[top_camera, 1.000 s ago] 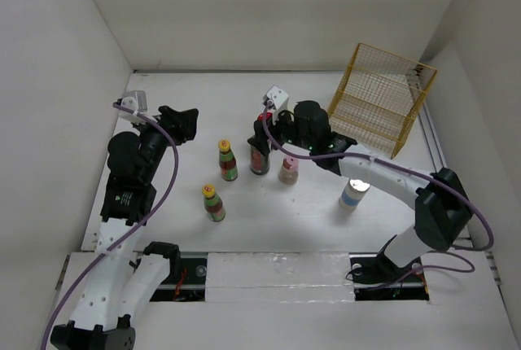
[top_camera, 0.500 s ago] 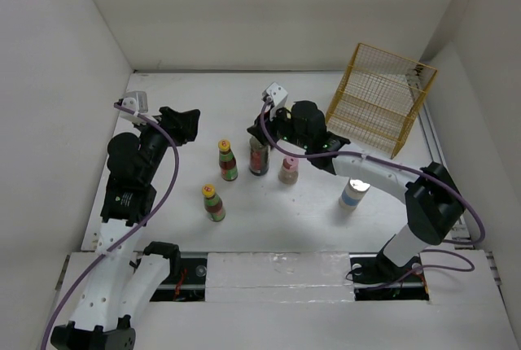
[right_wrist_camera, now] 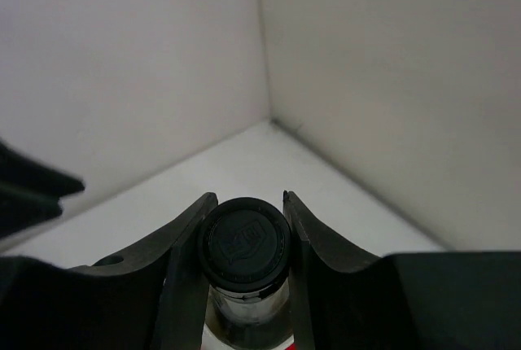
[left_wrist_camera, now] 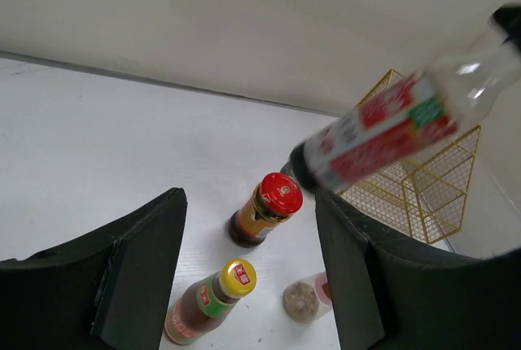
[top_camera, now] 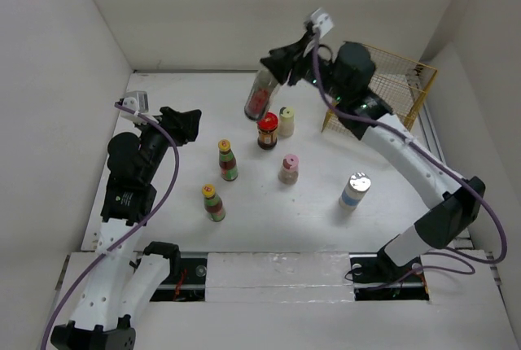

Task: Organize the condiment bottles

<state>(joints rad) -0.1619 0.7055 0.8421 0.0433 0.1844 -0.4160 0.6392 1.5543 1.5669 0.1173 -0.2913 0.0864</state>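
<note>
Within right tool (right_wrist_camera: 248,199), tall dark bottle (top_camera: 259,99)

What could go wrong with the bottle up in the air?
The right gripper holds the tall bottle only by its top, tilted, so it might slip. It hangs near the red-lidded jar and cream bottle; a fall could topple them.

Recorded: tall bottle (top_camera: 259,99), black-capped, red-green labelled; jar (top_camera: 267,131), red-lidded; far small bottle (top_camera: 227,160) and near small bottle (top_camera: 213,203), yellow-capped; shaker (top_camera: 288,168), pink-capped, beige; tin (top_camera: 354,191), silver-lidded, white-blue; wire basket (top_camera: 383,98), yellow grid.
</note>
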